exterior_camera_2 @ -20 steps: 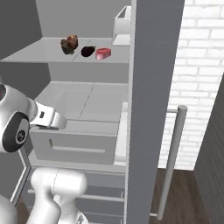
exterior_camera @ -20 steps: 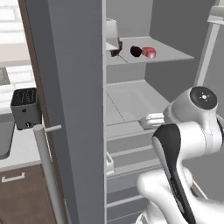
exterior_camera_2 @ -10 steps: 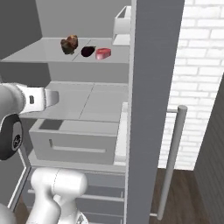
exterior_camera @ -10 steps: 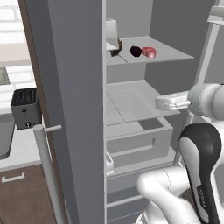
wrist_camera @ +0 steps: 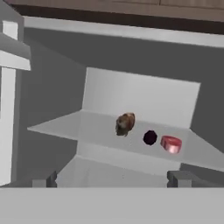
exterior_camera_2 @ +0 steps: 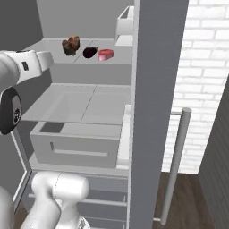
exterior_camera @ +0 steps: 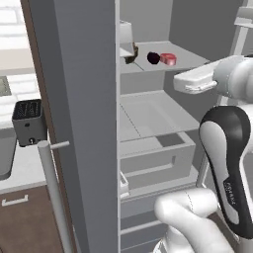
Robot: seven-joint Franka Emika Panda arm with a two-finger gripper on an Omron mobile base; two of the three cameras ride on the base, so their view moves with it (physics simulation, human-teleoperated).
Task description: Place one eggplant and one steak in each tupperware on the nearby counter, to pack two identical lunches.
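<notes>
On the fridge shelf (exterior_camera_2: pixel 49 67), toward its front edge, lie the brown steak (wrist_camera: pixel 125 124), the dark eggplant (wrist_camera: pixel 150 138) and the pink steak (wrist_camera: pixel 170 144) in a row. Since a second ago, the gripper (wrist_camera: pixel 113 179) has risen from drawer (exterior_camera_2: pixel 76 145) height to shelf level; its fingers stand apart, empty. Nothing is picked yet, I think.

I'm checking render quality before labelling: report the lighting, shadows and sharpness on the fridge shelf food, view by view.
Left base view: flat, even light; near-black rounded eggplant and pink-red steak block look crisp. Right base view: equally sharp; mottled brown lumpy steak keeps visible texture. Hand view: softer and blurrier, faint shadows under the food, a pale sheen on the pink-red block.
</notes>
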